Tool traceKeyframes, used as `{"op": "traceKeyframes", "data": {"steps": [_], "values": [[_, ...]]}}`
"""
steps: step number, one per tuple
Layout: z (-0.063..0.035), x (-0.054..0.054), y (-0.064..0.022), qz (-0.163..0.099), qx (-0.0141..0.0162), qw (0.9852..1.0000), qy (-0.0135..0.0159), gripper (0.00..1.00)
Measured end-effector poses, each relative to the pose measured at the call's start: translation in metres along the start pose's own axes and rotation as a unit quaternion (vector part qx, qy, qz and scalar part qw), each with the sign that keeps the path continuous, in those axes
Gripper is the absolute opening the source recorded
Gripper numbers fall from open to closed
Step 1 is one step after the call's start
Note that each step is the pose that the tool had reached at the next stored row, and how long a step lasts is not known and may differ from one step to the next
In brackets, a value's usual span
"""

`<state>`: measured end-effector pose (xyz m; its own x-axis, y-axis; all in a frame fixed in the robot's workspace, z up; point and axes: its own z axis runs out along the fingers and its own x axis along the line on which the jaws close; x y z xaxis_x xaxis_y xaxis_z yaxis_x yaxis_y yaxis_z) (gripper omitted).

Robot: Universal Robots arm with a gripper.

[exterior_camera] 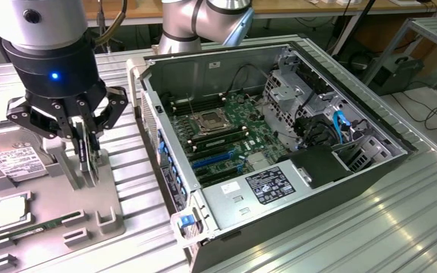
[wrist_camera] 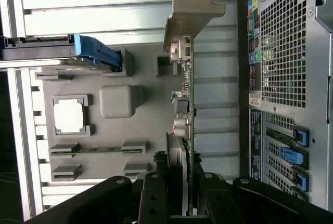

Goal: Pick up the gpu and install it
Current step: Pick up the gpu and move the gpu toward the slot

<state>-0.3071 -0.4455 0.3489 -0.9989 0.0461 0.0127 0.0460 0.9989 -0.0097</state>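
Over the grey tray (exterior_camera: 111, 190) at the exterior view's left, the gpu (exterior_camera: 88, 158) stands on edge, thin and dark, with its lower edge down among the tray's posts. In the wrist view the gpu (wrist_camera: 186, 107) runs straight away from the camera, green board edge-on, and its silver bracket (wrist_camera: 191, 8) is at the far end. The gripper (exterior_camera: 84, 136) has its fingers drawn in on the card's upper edge, one on each face, so it has hold of the gpu; the wrist view shows the gripper (wrist_camera: 182, 195) with the card passing between its fingers. I cannot tell whether the card is clear of its holder.

On the same tray, further to the exterior view's left, lie a hard drive (exterior_camera: 9, 159) and a memory stick (exterior_camera: 40, 226). The open computer case (exterior_camera: 400, 142) lies well apart on the exterior view's right, its main board (exterior_camera: 226, 122) and blue slots (exterior_camera: 212, 161) bare.

I judge that the pick-up is in hand and the install has not begun. Moving the card calls for a firm hold and keeping it upright, because the posts stand close beside it.
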Motion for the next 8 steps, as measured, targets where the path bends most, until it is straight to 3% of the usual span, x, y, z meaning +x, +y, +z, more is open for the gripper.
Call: {"op": "traceKeyframes", "data": {"steps": [8], "values": [[-0.0094,0.0001,-0.0001,0.000,0.0001,1.0000,0.0001,0.28]]}}
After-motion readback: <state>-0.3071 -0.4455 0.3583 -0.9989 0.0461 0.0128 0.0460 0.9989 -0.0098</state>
